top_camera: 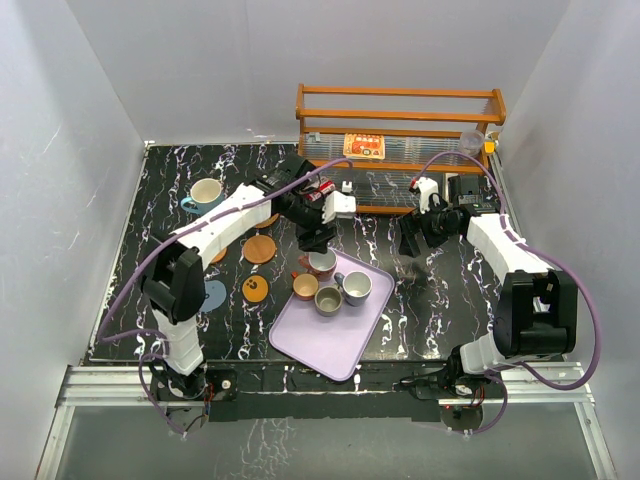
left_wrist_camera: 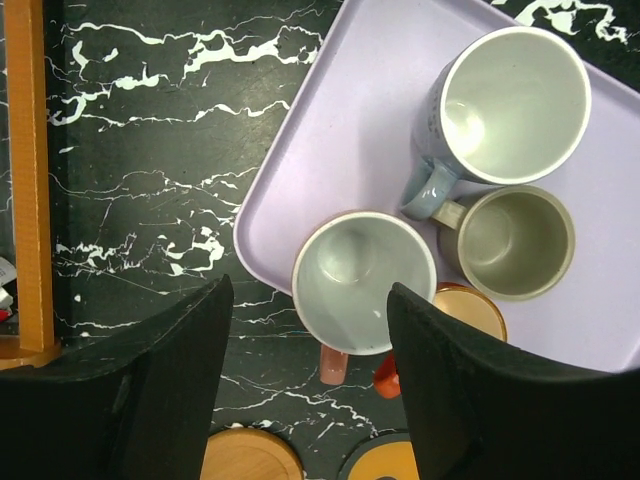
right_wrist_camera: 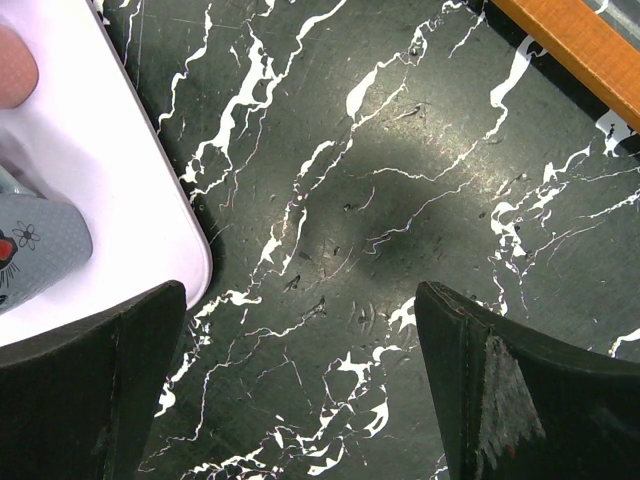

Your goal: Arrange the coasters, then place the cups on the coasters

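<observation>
**Fingers [left_wrist_camera: 130, 400] approach pink cup [left_wrist_camera: 365, 295]**

Left gripper [left_wrist_camera: 310, 290] hangs spread above the glossy pink cup at the lilac tray's [left_wrist_camera: 300, 150] edge, not pinching yet. Close evenly on its round ceramic wall, clear of the handle [left_wrist_camera: 335, 365]. Thin disc coasters [top_camera: 259, 249] lie on the marbled tabletop [left_wrist_camera: 150, 150] nearby. Right gripper [right_wrist_camera: 300, 285]: spread, empty.

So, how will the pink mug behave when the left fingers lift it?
The pink mug looks like glazed ceramic: probably stiff but slippery between the fingers. It is empty, so likely light. It stands near the edge of the lilac tray, so a sideways push might tip it over the rim.
</observation>
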Controlling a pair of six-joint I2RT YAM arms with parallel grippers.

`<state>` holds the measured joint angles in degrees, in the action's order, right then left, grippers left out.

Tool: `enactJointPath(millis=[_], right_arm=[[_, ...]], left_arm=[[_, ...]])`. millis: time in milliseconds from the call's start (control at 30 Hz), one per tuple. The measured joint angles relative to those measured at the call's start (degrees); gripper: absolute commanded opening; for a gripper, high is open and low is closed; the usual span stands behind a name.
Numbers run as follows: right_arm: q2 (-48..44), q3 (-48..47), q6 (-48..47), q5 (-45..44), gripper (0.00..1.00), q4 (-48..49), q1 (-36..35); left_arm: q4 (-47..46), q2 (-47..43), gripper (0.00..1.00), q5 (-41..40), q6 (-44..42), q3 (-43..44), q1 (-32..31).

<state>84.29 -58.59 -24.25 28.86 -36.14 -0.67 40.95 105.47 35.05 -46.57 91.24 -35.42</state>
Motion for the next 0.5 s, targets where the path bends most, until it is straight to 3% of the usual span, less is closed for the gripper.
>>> enactJointPath(millis=[500], right_arm=[[0.02, 0.0, 0.0, -0.04, 0.98, 0.0, 0.0]], left_arm=[[7.1, 7.52, 0.49, -2.45, -8.15, 7.21, -3.1]])
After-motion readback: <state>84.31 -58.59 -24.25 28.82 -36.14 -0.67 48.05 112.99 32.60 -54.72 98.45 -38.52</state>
